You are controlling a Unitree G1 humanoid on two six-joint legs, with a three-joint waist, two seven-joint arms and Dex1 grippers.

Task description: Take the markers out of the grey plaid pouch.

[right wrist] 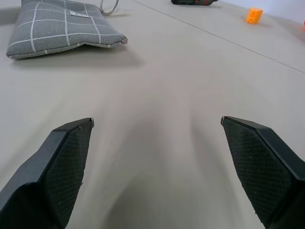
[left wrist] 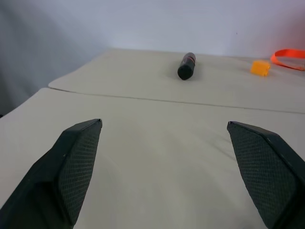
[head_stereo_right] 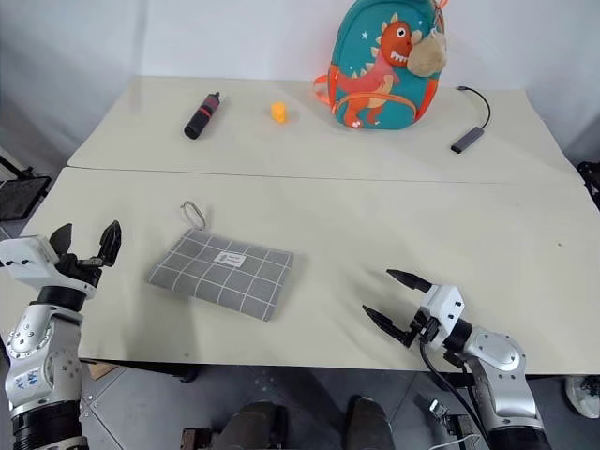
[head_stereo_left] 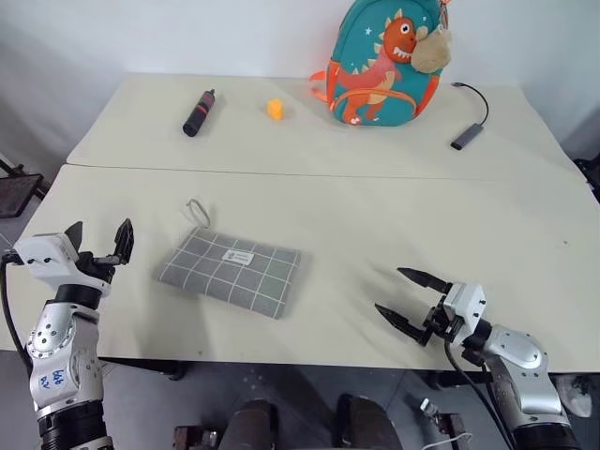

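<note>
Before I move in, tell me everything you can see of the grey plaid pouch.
The pouch is a flat rectangle of grey fabric with thin white grid lines. A small white label sits on its top face, and a thin cord loop sticks out from its far left corner. It lies flat and slightly askew on the near table, between the two grippers, closer to the left one. It looks closed; no markers show. Nothing but the table touches it.

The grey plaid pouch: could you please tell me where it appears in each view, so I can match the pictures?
Left eye view: grey plaid pouch lies left of centre on the near table.
Right eye view: the same, left of centre.
Left wrist view: not in it.
Right wrist view: upper left corner.
Shared landmark: the orange block.
</note>
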